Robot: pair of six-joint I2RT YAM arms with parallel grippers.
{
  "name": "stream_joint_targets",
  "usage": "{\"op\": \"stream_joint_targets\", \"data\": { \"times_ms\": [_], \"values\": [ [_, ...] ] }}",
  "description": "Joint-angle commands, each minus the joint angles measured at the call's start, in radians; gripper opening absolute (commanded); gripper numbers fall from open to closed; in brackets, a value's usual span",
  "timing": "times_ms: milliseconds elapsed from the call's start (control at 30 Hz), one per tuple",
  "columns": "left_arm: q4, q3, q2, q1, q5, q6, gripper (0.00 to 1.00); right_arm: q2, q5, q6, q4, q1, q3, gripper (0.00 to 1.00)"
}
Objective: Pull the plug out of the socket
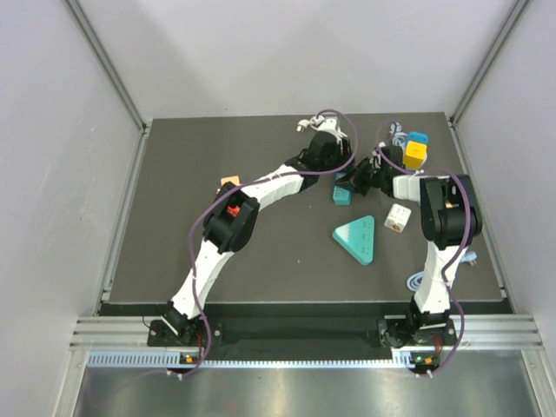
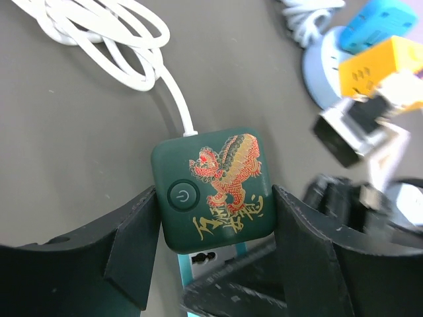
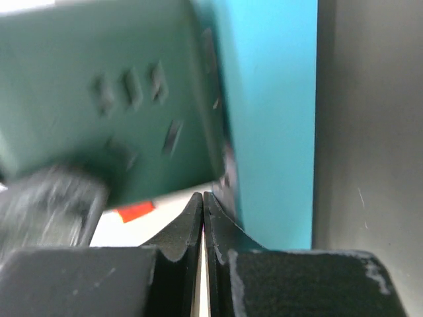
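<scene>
This is a robotics lab cell rather than a home or a shop. Plain pale panel walls (image 1: 52, 174) held in aluminium profiles (image 1: 104, 61) box in a dark desk (image 1: 174, 261) on three sides. Two white-and-black robot arms (image 1: 228, 221) are bolted to an aluminium rail (image 1: 304, 330) at its near edge. Purple cables (image 1: 193, 236) loop along them, and what looks like a slotted cable duct (image 1: 287, 358) runs below. The things on the desk read as test props: a yellow socket cube (image 1: 415, 155), a blue one (image 1: 418, 138), a teal triangular power strip (image 1: 356, 238) and a dark green power cube (image 2: 215, 188) printed with a dragon.
</scene>
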Motion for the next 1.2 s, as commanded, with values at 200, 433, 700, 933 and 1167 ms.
{"op": "stream_joint_targets", "data": {
  "times_ms": [200,433,700,933,1167],
  "values": [
    [0.375,-0.11,-0.242,-0.02,0.058,-0.042,0.0,0.111,0.088,0.12,-0.027,-0.057,-0.095,0.0],
    [0.27,-0.047,-0.23,-0.016,0.067,0.015,0.0,0.134,-0.079,-0.035,0.018,-0.066,-0.027,0.0],
    [0.265,-0.081,-0.255,-0.008,0.043,0.033,0.0,0.022,-0.082,-0.132,-0.016,-0.063,-0.022,0.02],
    [0.089,-0.166,-0.427,0.009,-0.011,0.113,0.0,-0.043,-0.112,-0.163,-0.046,-0.039,0.007,0.09],
    [-0.095,-0.542,-0.728,0.096,0.014,0.111,0.0,-0.12,-0.087,-0.218,-0.149,0.016,0.096,0.17]
  ]
}}
